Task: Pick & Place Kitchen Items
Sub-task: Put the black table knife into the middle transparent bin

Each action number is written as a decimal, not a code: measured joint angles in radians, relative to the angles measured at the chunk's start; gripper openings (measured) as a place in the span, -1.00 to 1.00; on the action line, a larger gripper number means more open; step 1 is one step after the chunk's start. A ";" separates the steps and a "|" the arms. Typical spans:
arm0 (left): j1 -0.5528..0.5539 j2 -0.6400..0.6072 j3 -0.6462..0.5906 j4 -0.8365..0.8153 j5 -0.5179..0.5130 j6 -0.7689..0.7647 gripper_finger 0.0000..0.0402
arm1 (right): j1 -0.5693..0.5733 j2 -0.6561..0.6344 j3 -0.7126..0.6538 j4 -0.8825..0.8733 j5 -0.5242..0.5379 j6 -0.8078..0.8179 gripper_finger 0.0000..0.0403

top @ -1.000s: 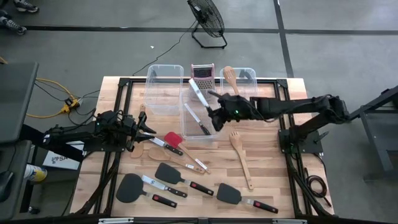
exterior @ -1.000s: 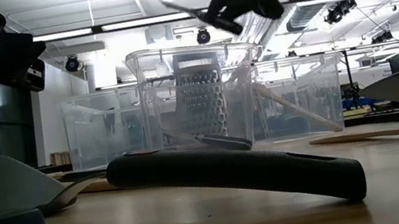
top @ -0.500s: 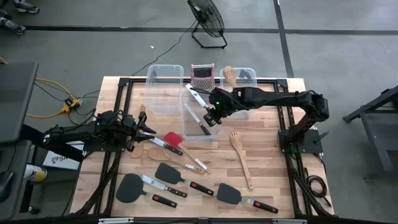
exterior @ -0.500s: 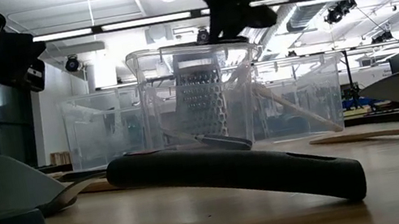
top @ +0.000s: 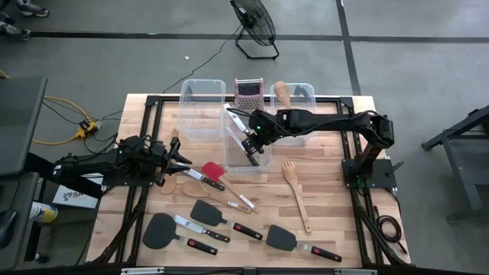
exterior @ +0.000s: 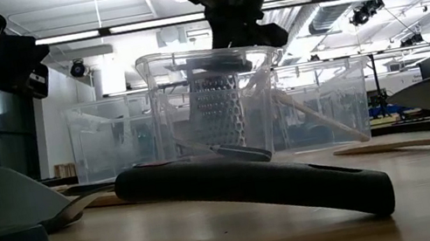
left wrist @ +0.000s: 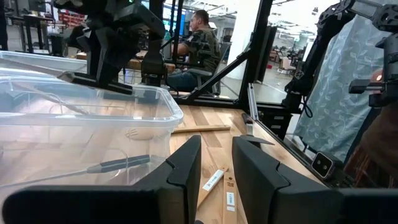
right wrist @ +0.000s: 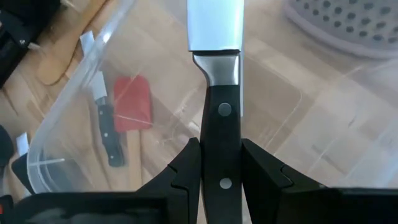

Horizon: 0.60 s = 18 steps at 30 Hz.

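The wooden table (top: 336,221) carries three clear bins along its far edge, and the middle bin (top: 246,162) serves as landmark. To its left stands an empty bin (top: 200,114); to its right a bin (top: 306,93) holding a wooden spoon (top: 282,93); just behind it, the steel grater (top: 248,93). A knife (top: 243,147) already lies inside the middle bin. In front of that bin, on open boards, lie a red spatula (top: 213,169), black spatulas (top: 206,213), a wooden fork (top: 295,191) and further knives, the red spatula's head close against the bin wall.

The right arm reaches in from the right, its right gripper (top: 252,137) pointing steeply down above the middle bin's open top, fingers pinched on the black handle of a steel knife (right wrist: 219,93) whose blade points toward the grater.

The left gripper (top: 177,156) waits left of the middle bin, above the boards, fingers (left wrist: 186,168) narrowly parted and holding nothing.
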 joint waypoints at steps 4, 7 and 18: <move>0.000 0.000 0.000 0.000 0.000 0.000 -0.55 | 0.003 0.000 0.000 -0.025 0.000 0.019 -0.60; 0.000 0.000 0.000 0.000 0.000 0.000 -0.55 | 0.014 0.012 0.000 -0.018 0.002 0.014 -0.60; 0.000 0.000 0.000 0.000 0.000 0.000 -0.55 | 0.038 0.030 0.000 -0.024 -0.001 0.019 -0.60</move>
